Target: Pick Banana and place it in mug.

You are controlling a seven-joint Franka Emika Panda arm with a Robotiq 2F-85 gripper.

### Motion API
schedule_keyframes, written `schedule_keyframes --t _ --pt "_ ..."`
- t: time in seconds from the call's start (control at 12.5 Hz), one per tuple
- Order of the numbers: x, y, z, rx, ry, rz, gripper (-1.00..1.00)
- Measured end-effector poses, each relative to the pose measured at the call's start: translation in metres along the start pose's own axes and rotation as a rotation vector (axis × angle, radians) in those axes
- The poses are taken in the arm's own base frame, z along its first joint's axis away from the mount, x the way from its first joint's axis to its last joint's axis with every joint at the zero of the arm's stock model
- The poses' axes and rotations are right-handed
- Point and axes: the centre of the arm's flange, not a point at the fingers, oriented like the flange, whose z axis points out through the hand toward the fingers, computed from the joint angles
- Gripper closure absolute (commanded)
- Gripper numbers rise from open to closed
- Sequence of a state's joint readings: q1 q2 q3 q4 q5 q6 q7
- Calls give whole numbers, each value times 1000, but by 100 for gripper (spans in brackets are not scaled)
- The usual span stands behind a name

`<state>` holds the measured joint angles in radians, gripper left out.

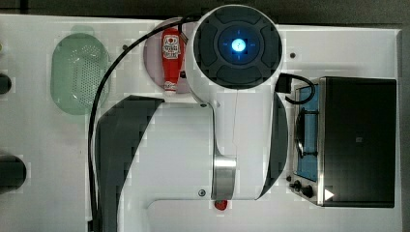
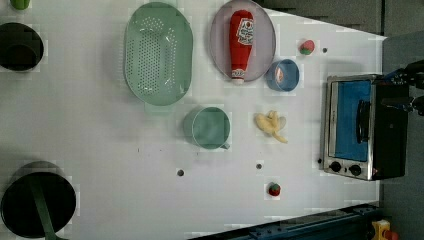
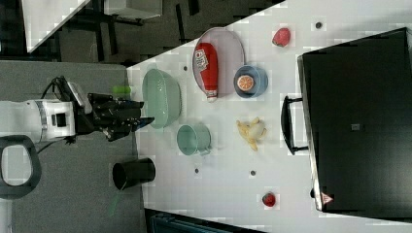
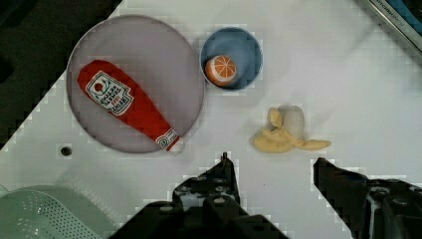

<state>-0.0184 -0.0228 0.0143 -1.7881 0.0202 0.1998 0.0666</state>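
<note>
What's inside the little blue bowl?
An orange slice sits inside the blue bowl, its cut face up. The slice covers the part of the bowl's bottom beneath it, so anything under it cannot be seen.

The top view looks straight down from close above the robot arm [image 1: 232, 96], which hides much of the white table [image 1: 43, 135]. The left view hangs higher, taking in much of the table. The right view looks down at a slant, sharing the ketchup bottle [image 3: 206, 68] with it. The wrist view sits nearest that bottle.
</note>
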Motion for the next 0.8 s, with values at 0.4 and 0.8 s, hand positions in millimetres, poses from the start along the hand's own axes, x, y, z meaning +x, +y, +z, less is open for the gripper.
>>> schedule_keyframes --t 0.4,0.8 --pt "-60 80 -53 -17 6 14 -100" --pt "-55 75 -1 -20 10 0 -100"
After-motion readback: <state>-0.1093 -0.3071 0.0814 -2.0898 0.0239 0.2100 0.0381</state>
